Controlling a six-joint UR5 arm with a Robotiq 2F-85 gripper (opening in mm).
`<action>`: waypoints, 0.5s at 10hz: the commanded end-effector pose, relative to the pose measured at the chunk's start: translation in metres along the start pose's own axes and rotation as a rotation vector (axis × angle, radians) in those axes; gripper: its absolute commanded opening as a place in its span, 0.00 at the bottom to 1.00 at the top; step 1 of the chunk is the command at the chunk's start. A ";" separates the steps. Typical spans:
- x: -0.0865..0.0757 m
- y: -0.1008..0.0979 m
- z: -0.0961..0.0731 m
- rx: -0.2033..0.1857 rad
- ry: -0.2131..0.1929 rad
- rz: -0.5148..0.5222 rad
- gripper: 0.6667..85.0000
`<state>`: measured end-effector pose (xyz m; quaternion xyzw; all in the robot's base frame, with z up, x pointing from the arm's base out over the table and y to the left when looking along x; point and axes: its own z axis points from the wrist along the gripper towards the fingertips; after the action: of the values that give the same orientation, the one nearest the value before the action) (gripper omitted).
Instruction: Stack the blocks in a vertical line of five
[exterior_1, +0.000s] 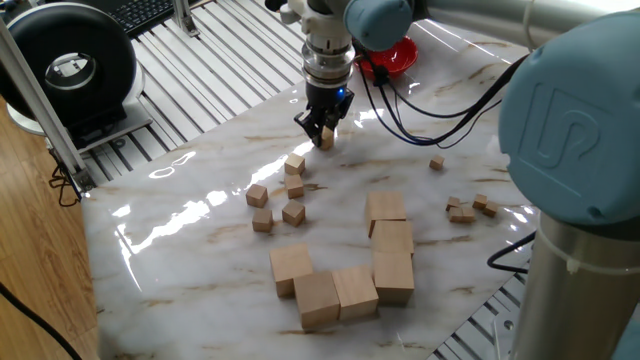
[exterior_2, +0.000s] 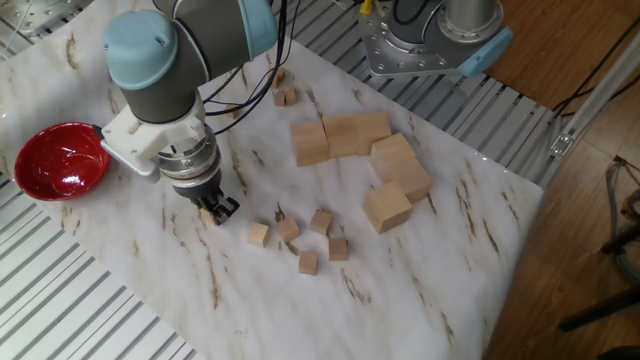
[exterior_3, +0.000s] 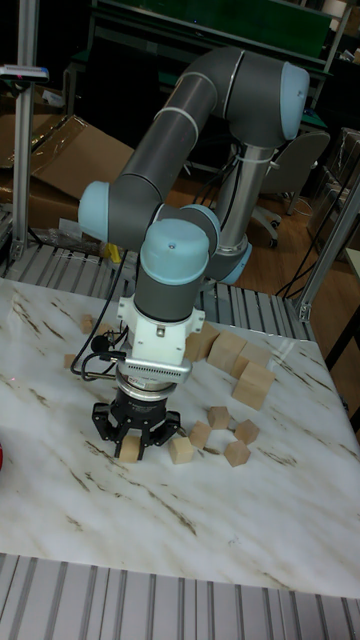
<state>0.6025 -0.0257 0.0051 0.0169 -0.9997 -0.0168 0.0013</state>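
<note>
Our gripper (exterior_1: 322, 133) pinches one small wooden block (exterior_1: 326, 140) between narrowed jaws, low over the marble table (exterior_1: 200, 240), apparently to carry it to a stack not yet begun. Five more small blocks (exterior_1: 293, 164) lie loose just beside it, none stacked. The large cubes (exterior_2: 386, 207) sit close together, the red bowl (exterior_2: 57, 165) behind; open marble surrounds the gripper, the table edge near.
</note>
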 end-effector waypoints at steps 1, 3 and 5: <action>0.001 -0.002 -0.002 -0.006 0.013 -0.024 0.38; 0.001 -0.003 -0.002 -0.005 0.014 -0.027 0.39; 0.001 -0.004 -0.003 -0.003 0.014 -0.024 0.40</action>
<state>0.6009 -0.0293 0.0061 0.0303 -0.9994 -0.0144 0.0084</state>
